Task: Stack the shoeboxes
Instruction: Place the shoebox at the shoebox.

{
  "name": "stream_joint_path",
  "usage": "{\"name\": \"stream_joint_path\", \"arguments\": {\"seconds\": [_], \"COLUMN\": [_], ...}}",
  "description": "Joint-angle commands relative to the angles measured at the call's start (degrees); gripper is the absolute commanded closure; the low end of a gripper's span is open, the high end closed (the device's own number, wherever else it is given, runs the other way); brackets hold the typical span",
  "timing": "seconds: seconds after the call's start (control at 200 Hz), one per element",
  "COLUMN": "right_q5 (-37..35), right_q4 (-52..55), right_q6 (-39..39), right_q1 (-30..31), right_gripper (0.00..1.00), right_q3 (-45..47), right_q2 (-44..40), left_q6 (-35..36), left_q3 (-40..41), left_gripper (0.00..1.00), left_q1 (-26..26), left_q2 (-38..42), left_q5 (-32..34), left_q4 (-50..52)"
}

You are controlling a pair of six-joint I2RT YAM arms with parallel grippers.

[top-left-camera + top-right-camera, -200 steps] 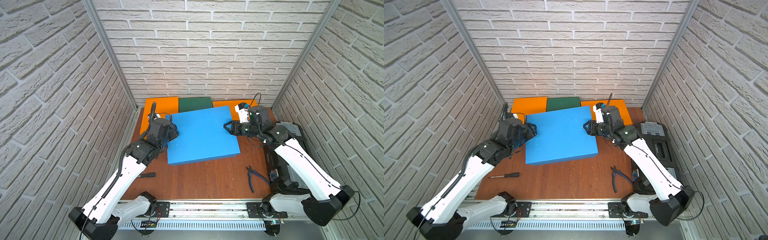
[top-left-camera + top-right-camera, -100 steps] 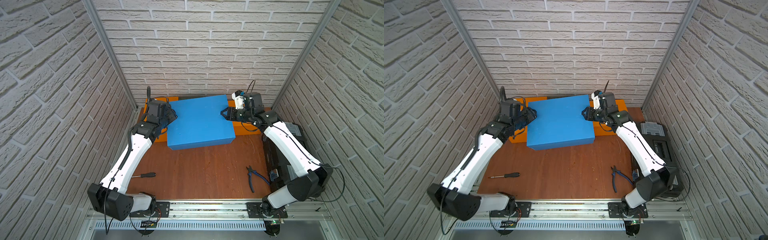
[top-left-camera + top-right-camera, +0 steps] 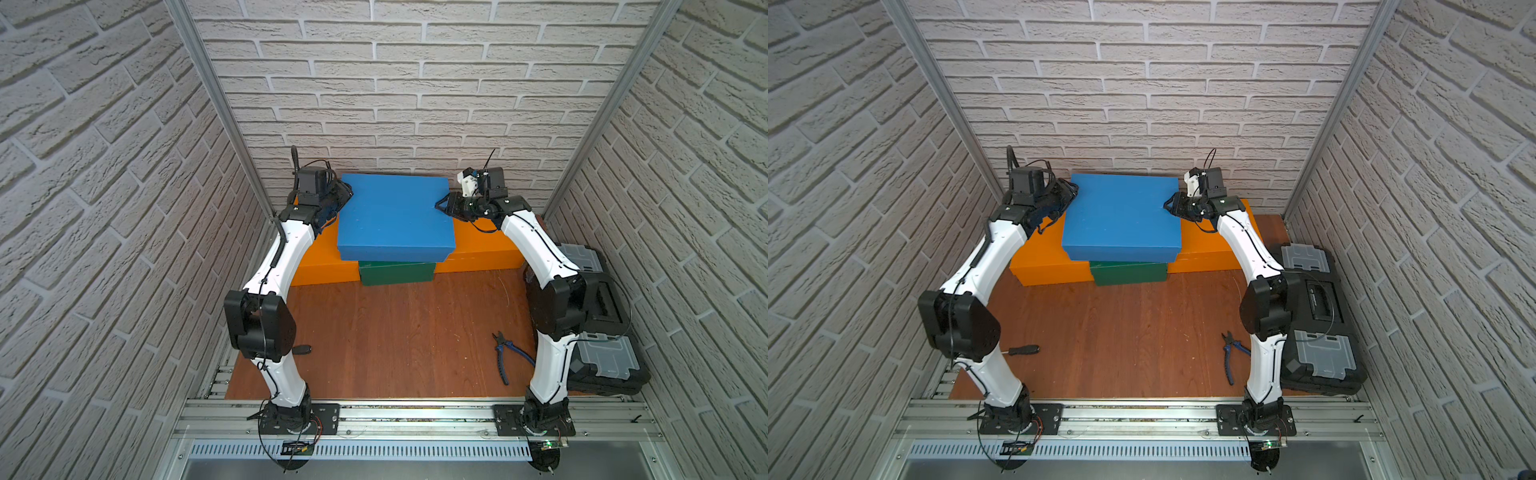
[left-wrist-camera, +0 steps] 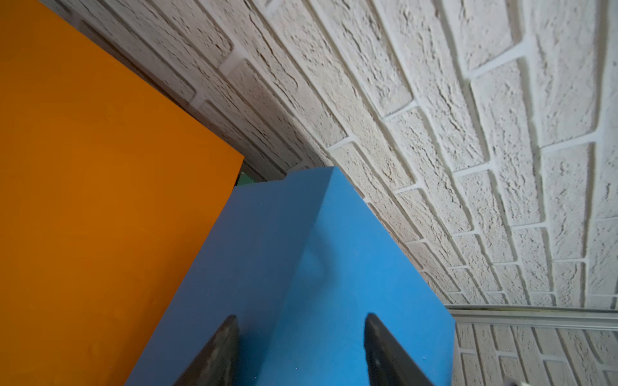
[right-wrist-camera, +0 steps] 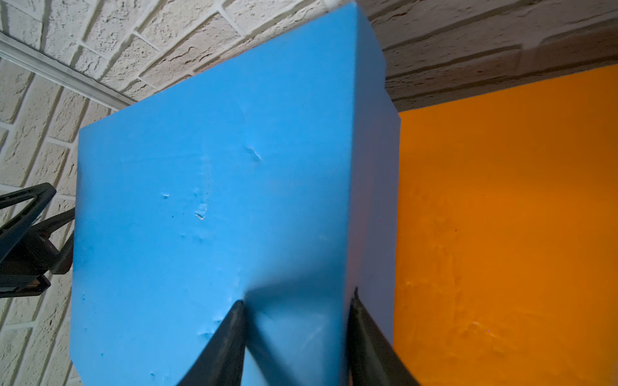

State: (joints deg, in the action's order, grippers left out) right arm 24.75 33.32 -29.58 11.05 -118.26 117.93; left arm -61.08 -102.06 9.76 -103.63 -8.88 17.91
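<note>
The blue shoebox (image 3: 395,216) (image 3: 1121,216) hangs slightly askew in my grippers above the dark green shoebox (image 3: 397,273) (image 3: 1127,274) at the back wall. An orange shoebox (image 3: 324,266) stands left of the green one and another orange shoebox (image 3: 482,249) right of it. My left gripper (image 3: 347,195) (image 4: 301,320) is shut on the blue box's left edge near its back corner. My right gripper (image 3: 442,205) (image 5: 296,300) is shut on its right edge. In each wrist view one finger lies on the lid and one on the side wall. Most of the green box is hidden.
Blue-handled pliers (image 3: 505,353) lie on the wooden table at the front right. A black-handled screwdriver (image 3: 1021,350) lies front left by my left arm. A black tool case (image 3: 1316,307) with grey lids fills the right edge. The brick wall stands right behind the boxes.
Both arms carried the blue box from the middle of the table back toward the wall. It is now held over the green box, which was uncovered before.
</note>
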Motion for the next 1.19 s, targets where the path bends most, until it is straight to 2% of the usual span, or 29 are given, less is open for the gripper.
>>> {"name": "stream_joint_path", "arguments": {"seconds": [0.0,0.275,0.57,0.625,0.7,0.835,0.99,1.19], "right_q5": [14.11,14.51,15.37,15.19,15.24,15.74,15.61,12.22], "right_q4": [-7.79,-10.11,-13.92,-14.86,-15.39,-16.1,-19.1,-20.25], "right_q6": [-2.52,-5.03,-6.26,-6.42,-6.11,-6.06,-7.32,-5.61], "right_q1": [4.0,2.57,2.46,2.41,2.33,1.8,-0.17,-2.68], "right_gripper": [0.69,0.67,0.56,0.51,0.4,0.25,0.15,0.19], "right_q3": [-3.95,-7.27,-6.58,-5.75,-5.0,-3.35,2.14,10.61], "right_q2": [1.97,6.14,7.36,6.89,6.28,4.81,0.51,-7.3], "left_q6": [-4.15,-4.84,-5.32,-5.04,-4.76,-4.41,-2.02,4.63], "left_q3": [-3.3,-5.14,-2.04,-1.91,-1.83,-0.1,0.7,5.08], "left_gripper": [0.41,0.41,0.41,0.35,0.2,0.02,0.02,0.02], "left_q1": [3.56,1.78,0.88,0.79,0.61,-0.15,-2.81,-4.75], "left_q2": [-2.58,-6.88,-7.65,-7.74,-7.81,-6.89,-4.82,4.59], "left_q5": [-16.6,-16.24,-15.7,-15.15,-14.98,-13.41,-11.96,-6.16], "left_q4": [-7.18,-7.82,-10.99,-10.87,-10.62,-10.25,-7.47,-0.61]}}
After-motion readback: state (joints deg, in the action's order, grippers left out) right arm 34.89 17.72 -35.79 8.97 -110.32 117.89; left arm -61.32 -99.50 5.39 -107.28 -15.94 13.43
